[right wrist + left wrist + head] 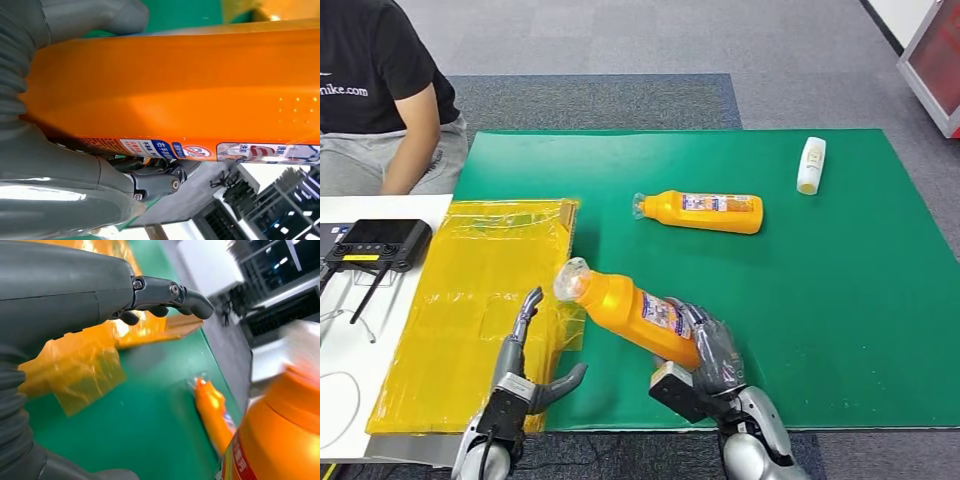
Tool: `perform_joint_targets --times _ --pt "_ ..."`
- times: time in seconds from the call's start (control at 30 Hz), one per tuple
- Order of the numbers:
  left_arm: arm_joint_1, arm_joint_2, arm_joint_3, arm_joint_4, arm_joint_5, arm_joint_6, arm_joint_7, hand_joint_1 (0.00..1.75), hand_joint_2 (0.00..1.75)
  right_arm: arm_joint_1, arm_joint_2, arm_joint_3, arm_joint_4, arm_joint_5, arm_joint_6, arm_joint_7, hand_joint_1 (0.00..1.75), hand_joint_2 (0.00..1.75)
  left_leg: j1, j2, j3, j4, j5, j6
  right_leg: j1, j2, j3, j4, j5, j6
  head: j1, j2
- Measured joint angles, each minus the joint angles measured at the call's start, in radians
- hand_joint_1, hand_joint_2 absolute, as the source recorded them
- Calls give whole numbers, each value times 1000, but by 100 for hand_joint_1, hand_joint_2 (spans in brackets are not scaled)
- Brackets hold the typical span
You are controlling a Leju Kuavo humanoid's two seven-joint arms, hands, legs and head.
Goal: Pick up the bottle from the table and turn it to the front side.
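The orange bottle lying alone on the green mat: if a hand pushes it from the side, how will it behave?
The orange bottle lies on its side on the green mat, so a sideways push may roll it, though its body looks somewhat flattened. It appears to be rigid plastic, so probably stiff, not fragile. Its glossy surface could be slippery.

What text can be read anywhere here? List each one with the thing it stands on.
"nike.com", its start cut off, on the person's black shirt.
Label on the held orange bottle in the right hand: Chinese characters and a red prohibition sign in the right wrist view, too blurred to read.
Label on the lying orange bottle: too small.
Print on the white bottle: too small.
Black controller: nothing legible.
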Motion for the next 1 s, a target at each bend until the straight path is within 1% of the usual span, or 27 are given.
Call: perform_joint_targets --times 0.1,0.27,0.47,0.73,1.0 --pt "6 -11 3 -18 102 -53 -21 0 175 18 12 -8 -22 -23 -6 -14 175 175 0 0 0 0 0 0 0 0 0 0 0 0 0 0" --pt "9 -16 6 -42 136 -76 -31 0 175 33 20 -11 -40 -70 13 -36 175 175 0 0 0 0 0 0 0 0 0 0 0 0 0 0" --pt "11 -19 9 -70 254 -175 -32 0 175 54 38 -9 -54 -153 41 -77 175 175 0 0 -1 0 0 0 0 0 -1 0 0 0 0 0" --pt "13 -19 8 -136 316 -238 -33 0 175 62 52 -8 -54 -180 40 -91 175 175 0 0 -1 0 0 0 0 0 -1 0 0 0 0 0" --pt "13 -18 0 -173 492 -394 -1 0 175 61 58 2 -43 -186 36 -108 175 175 0 0 -1 0 0 0 0 0 -1 0 0 0 0 0"
